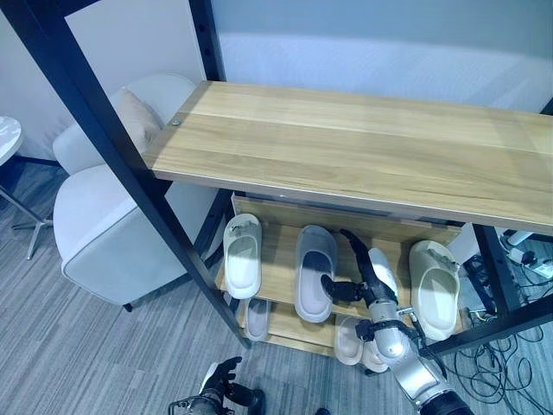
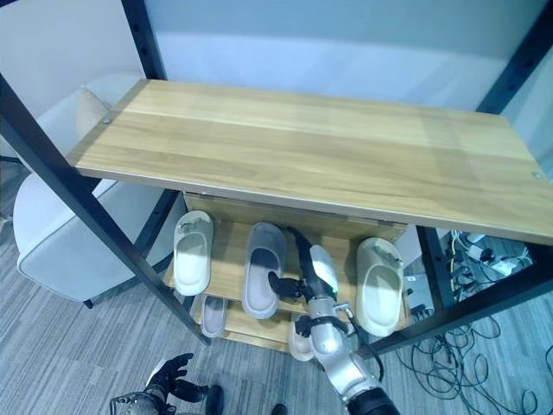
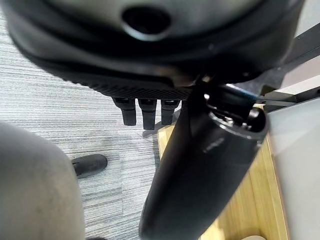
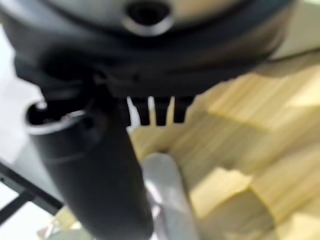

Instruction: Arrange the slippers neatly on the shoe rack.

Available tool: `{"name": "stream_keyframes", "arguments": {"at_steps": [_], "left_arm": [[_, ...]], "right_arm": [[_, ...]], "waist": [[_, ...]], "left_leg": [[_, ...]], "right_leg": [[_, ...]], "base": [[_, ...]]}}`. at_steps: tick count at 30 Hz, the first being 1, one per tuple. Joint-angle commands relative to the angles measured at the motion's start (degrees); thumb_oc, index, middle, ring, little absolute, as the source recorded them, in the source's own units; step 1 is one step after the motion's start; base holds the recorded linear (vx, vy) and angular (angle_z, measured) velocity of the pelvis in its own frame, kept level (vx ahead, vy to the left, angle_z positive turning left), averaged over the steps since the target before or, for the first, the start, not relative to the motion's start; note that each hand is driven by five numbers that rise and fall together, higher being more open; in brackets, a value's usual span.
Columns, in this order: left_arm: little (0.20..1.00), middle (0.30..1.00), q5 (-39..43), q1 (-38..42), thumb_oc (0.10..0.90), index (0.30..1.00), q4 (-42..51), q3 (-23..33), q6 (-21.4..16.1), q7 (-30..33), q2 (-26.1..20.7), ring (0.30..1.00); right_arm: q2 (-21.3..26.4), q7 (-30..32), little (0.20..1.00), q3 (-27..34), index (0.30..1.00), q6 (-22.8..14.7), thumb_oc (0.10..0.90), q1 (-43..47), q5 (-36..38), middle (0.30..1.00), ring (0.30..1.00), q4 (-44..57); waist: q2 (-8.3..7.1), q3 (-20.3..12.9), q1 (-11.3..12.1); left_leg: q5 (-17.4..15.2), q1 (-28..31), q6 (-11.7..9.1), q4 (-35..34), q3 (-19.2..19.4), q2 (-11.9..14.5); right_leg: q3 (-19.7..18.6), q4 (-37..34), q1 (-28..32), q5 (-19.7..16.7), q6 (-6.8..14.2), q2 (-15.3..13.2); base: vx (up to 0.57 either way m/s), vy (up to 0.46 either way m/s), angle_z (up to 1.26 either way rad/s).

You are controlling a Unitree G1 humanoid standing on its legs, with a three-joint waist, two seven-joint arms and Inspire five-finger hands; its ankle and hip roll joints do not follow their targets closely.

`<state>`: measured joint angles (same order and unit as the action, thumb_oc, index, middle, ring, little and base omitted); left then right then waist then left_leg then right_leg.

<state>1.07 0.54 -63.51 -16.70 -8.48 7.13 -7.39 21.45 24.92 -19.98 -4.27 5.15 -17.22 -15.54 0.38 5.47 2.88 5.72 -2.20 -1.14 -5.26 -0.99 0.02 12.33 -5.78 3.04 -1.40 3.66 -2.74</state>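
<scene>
On the middle shelf of the shoe rack we see a cream slipper near the left edge, a grey slipper at the centre and another cream slipper near the right edge. Our right hand moves, fingers straight, beside the grey slipper, thumb touching it. Our left hand hangs over the floor, fingers loosely apart.

No text, label or number is legible.
</scene>
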Motion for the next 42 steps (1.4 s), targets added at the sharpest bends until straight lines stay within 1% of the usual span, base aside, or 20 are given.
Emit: {"name": "stream_keyframes", "arguments": {"at_steps": [1, 5, 6, 7, 10, 14, 19, 21, 25, 27, 30, 31, 34, 37, 38, 40, 42], "left_arm": [[0.9, 0.9, -0.7, -3.4, 0.8, 0.9, -4.5, -4.6, -0.4, 1.1, 0.4, 0.9], [0.9, 0.9, -0.6, -3.3, 0.8, 0.9, -4.2, -5.1, -0.4, 1.2, 0.4, 0.9], [0.9, 0.9, -0.5, -3.2, 0.8, 0.9, -4.1, -5.4, -0.4, 1.3, 0.4, 0.9], [0.9, 0.9, -0.5, -3.2, 0.8, 0.9, -4.1, -5.4, -0.4, 1.3, 0.4, 0.9], [0.9, 0.9, -0.2, -3.1, 0.8, 0.9, -3.9, -5.5, -0.4, 1.4, 0.2, 0.9], [0.9, 0.9, -0.1, -3.2, 0.8, 0.9, -4.1, -5.2, -0.3, 1.3, 0.1, 0.9], [0.9, 0.9, -0.5, -3.5, 0.8, 0.9, -4.8, -4.4, -0.1, 0.8, 0.1, 0.9], [0.9, 0.9, -0.7, -3.7, 0.8, 0.9, -4.9, -4.0, -0.1, 0.2, 0.0, 0.9], [0.9, 0.9, -1.5, -3.5, 0.8, 0.9, -5.3, -3.8, 0.2, -0.5, 0.1, 0.9], [0.9, 0.9, -1.8, -3.2, 0.8, 0.9, -5.5, -3.5, 0.1, -1.3, 0.1, 0.9], [0.9, 0.9, -1.9, -3.1, 0.8, 0.9, -5.5, -3.3, 0.1, -1.7, 0.1, 0.9], [0.9, 0.9, -2.0, -2.9, 0.8, 0.9, -5.6, -3.2, 0.1, -2.1, 0.0, 0.9], [0.9, 0.9, -2.1, -2.5, 0.8, 0.9, -5.9, -3.1, 0.1, -2.6, -0.1, 0.9], [0.9, 0.9, -2.1, -2.1, 0.8, 0.9, -5.7, -3.3, 0.0, -3.2, 0.0, 0.9], [0.9, 0.9, -2.1, -2.1, 0.8, 0.9, -5.7, -3.3, 0.0, -3.2, 0.0, 0.9], [0.9, 0.9, -2.2, -1.2, 0.8, 0.9, -5.4, -3.8, -0.2, -3.2, 0.1, 0.9], [0.9, 0.9, -2.4, -0.9, 0.8, 0.9, -5.3, -4.0, -0.3, -3.6, 0.2, 0.9]], "right_arm": [[-1.0, 4.8, 0.9, 1.9, 0.9, -2.4, 0.8, 6.9, -2.6, 0.9, 0.9, 2.2], [-1.3, 5.5, 0.9, 1.2, 0.9, -1.6, 0.8, 8.3, -3.3, 0.9, 0.9, -0.3], [-1.8, 6.0, 0.439, 0.6, 0.439, -0.9, 0.493, 10.1, -3.5, 0.439, 0.439, -3.1], [-1.8, 6.1, 0.3, 0.5, 0.3, -1.0, 0.4, 10.2, -3.5, 0.3, 0.3, -3.2], [-1.9, 5.9, 0.3, 0.4, 0.3, -0.5, 0.4, 11.6, -3.0, 0.3, 0.3, -4.6], [-1.6, 5.7, 0.3, 0.6, 0.3, -0.7, 0.4, 11.4, -2.7, 0.3, 0.3, -4.2], [-1.1, 4.2, 0.3, 1.2, 0.3, -1.8, 0.4, 9.0, -1.4, 0.3, 0.3, -2.0], [-0.2, 3.0, 0.3, 2.3, 0.3, -2.9, 0.4, 6.2, -0.7, 0.3, 0.3, 1.2], [0.9, 1.4, 0.3, 3.3, 0.3, -3.9, 0.4, 3.5, -0.7, 0.3, 0.3, 4.6], [2.2, -1.1, 0.3, 4.4, 0.3, -5.5, 0.4, 0.5, 0.3, 0.3, 0.3, 9.0], [2.7, -2.6, 0.3, 5.0, 0.3, -6.4, 0.4, -1.1, 1.6, 0.3, 0.3, 10.9], [2.7, -4.6, 0.3, 5.4, 0.3, -7.8, 0.4, -2.8, 4.7, 0.3, 0.3, 12.6], [2.2, -7.4, 0.3, 5.8, 0.3, -9.7, 0.4, -4.9, 9.8, 0.3, 0.3, 14.5], [2.5, -9.8, 0.3, 6.1, 0.3, -11.0, 0.4, -6.8, 13.1, 0.3, 0.3, 16.2], [2.5, -9.9, 0.3, 6.2, 0.3, -11.0, 0.4, -6.9, 13.2, 0.3, 0.3, 16.2], [3.1, -10.9, 0.3, 6.2, 0.3, -11.6, 0.4, -6.9, 14.8, 0.3, 0.3, 16.8], [3.6, -11.9, 0.3, 6.4, 0.3, -12.1, 0.4, -7.1, 15.9, 0.3, 0.3, 17.3]], "waist": [[-0.75, -0.6, 3.1], [-0.68, -0.6, 3.2], [-0.66, -0.6, 3.5], [-0.66, -0.6, 3.5], [-0.63, -0.7, 3.8], [-0.62, -0.8, 3.8], [-0.6, -1.1, 3.4], [-0.52, -1.3, 2.7], [-0.36, -1.6, 2.0], [-0.2, -1.8, 0.9], [-0.06, -1.9, 0.4], [0.1, -2.0, -0.1], [0.45, -1.9, -0.9], [0.86, -1.4, -1.6], [0.88, -1.4, -1.6], [1.3, -0.2, -2.0], [1.54, 0.1, -2.1]], "left_leg": [[-7.2, 2.8, 0.1, 0.3, -1.0, -2.1], [-7.2, 2.9, 0.1, 0.3, -1.1, -2.1], [-7.2, 2.9, 0.0, 0.3, -1.2, -2.1], [-7.2, 2.9, 0.0, 0.3, -1.2, -2.1], [-7.2, 3.0, 0.0, 0.3, -1.4, -2.1], [-7.3, 3.1, 0.0, 0.3, -1.5, -2.2], [-7.4, 3.5, -0.2, 0.3, -1.4, -2.0], [-7.6, 3.9, -0.3, 0.3, -1.1, -1.9], [-7.6, 4.2, -0.5, 0.3, -0.8, -1.6], [-7.3, 4.3, -0.8, 0.3, -0.3, -1.3], [-7.2, 4.4, -0.9, 0.3, -0.1, -1.3], [-7.0, 4.3, -1.0, 0.3, 0.0, -1.1], [-6.5, 4.2, -1.3, 0.3, 0.2, -0.9], [-5.9, 3.7, -1.6, 0.3, 0.2, -0.5], [-5.9, 3.7, -1.6, 0.3, 0.2, -0.5], [-4.6, 2.3, -2.0, 0.3, -0.1, -0.3], [-4.3, 1.5, -2.1, 0.6, -0.2, -0.3]], "right_leg": [[-2.3, 0.8, 1.0, 4.7, 2.9, -0.9], [-2.2, 0.8, 1.0, 4.8, 2.9, -0.9], [-2.2, 0.8, 1.1, 4.9, 2.8, -1.0], [-2.2, 0.8, 1.1, 4.9, 2.8, -1.0], [-2.1, 0.8, 1.2, 4.9, 2.8, -1.0], [-1.9, 0.8, 1.4, 5.0, 2.7, -0.9], [-1.8, 0.8, 1.7, 5.1, 2.6, -0.9], [-1.8, 0.8, 2.0, 5.3, 2.6, -0.9], [-1.9, 0.8, 2.2, 5.4, 2.5, -0.8], [-2.1, 0.8, 2.2, 5.5, 2.4, -0.6], [-2.2, 0.8, 2.2, 5.4, 2.3, -0.6], [-2.3, 0.8, 2.1, 5.4, 2.2, -0.5], [-2.4, 0.8, 1.9, 5.4, 1.9, -0.2], [-2.8, 0.8, 1.5, 5.6, 1.6, 0.3], [-2.8, 0.8, 1.5, 5.6, 1.5, 0.4], [-3.2, 0.8, 0.6, 5.6, 1.3, 0.8], [-3.5, 0.8, 0.3, 5.9, 1.2, 1.1]], "base": [[0.0, 0.0, 0.0], [0.0, 0.0, 0.0], [0.0, 0.0, 0.0], [0.0, 0.0, 0.0], [0.0, 0.0, 0.0], [0.0, -0.004, 0.02], [0.0, -0.01, 0.04], [-0.01, -0.031, 0.03], [-0.03, -0.039, -0.01], [-0.06, -0.073, -0.08], [-0.03, -0.032, -0.04], [-0.06, -0.056, -0.14], [-0.08, -0.067, -0.08], [-0.09, -0.048, -0.07], [-0.12, -0.044, 0.0], [-0.17, -0.041, 0.0], [-0.14, -0.033, 0.03]]}}
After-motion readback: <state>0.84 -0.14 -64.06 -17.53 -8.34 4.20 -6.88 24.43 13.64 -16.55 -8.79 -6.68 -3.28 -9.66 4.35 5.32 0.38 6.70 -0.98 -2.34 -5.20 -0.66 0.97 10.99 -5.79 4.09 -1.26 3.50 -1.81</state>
